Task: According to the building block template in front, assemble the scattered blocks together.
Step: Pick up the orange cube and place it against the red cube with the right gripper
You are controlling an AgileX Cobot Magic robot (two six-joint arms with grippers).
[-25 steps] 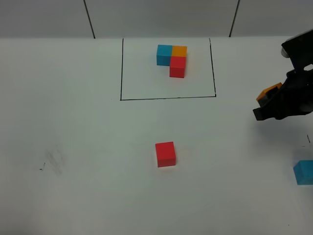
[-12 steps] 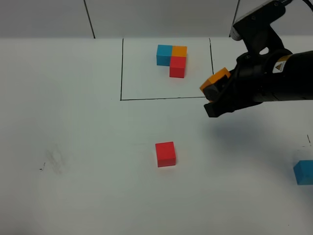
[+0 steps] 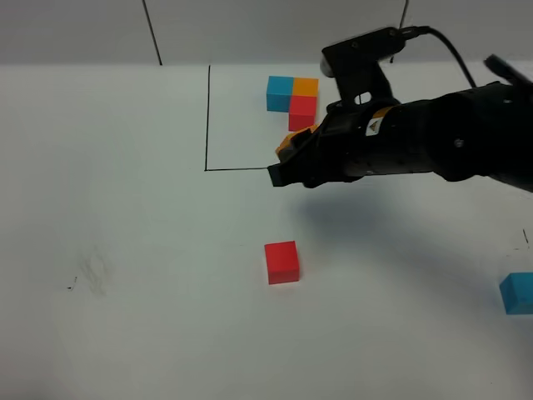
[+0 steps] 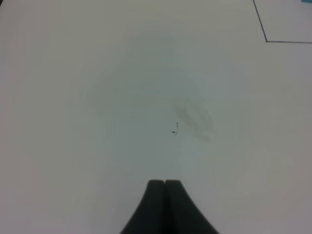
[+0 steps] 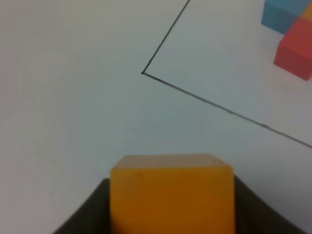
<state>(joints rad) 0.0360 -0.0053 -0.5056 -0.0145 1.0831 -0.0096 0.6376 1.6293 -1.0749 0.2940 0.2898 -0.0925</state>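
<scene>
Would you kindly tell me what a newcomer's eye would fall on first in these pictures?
First, the right gripper, poised over the near line of the black rectangle with the orange block clamped between its fingers. Next, the building block template inside that rectangle, then the red block alone in front of it and the blue block at the high view's right edge.

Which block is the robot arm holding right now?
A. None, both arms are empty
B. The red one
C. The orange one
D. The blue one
C. The right gripper is shut on the orange block, which fills the space between its fingers in the right wrist view, while the red block and the blue block lie free.
</scene>
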